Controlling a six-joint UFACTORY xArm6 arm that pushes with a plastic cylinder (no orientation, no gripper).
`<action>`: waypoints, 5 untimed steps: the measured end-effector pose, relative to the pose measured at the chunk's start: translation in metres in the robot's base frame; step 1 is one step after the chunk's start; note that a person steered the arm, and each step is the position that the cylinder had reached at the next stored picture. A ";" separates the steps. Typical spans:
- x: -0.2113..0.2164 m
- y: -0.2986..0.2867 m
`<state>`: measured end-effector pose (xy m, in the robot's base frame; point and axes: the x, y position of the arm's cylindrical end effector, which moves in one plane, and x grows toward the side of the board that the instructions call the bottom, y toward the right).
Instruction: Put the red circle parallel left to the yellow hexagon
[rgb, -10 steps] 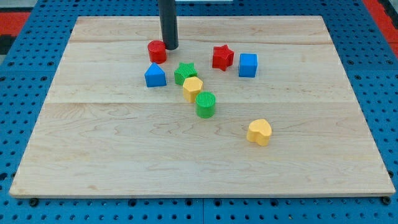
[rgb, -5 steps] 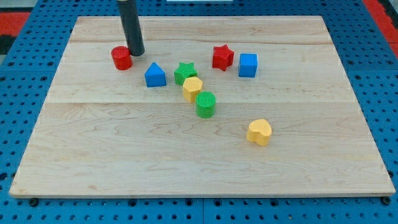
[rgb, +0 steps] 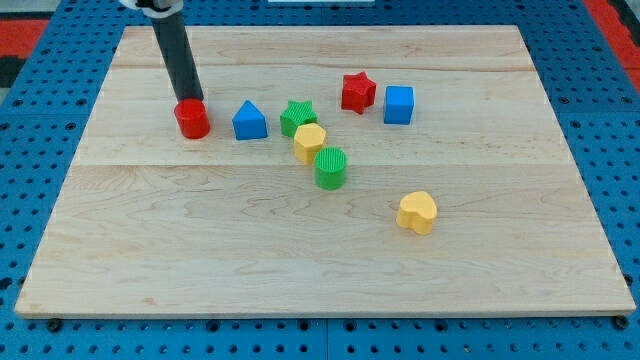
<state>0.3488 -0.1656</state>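
Blue triangle (rgb: 249, 121) just beside green star (rgb: 297, 115).

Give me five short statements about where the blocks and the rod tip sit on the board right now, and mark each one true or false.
1. My tip sits at the upper edge of the red circle. True.
2. The blue triangle lies between the red circle and the green star. True.
3. The red star is to the view's right of the blue cube. False: it is just to the view's left of it.
4. The yellow hexagon stands alone, far from every other block. False: the green star and the green cylinder sit right against it.
5. The yellow heart is the block nearest the view's bottom. True.
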 end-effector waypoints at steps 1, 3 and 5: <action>0.015 0.000; 0.048 0.000; 0.081 -0.082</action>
<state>0.4300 -0.2473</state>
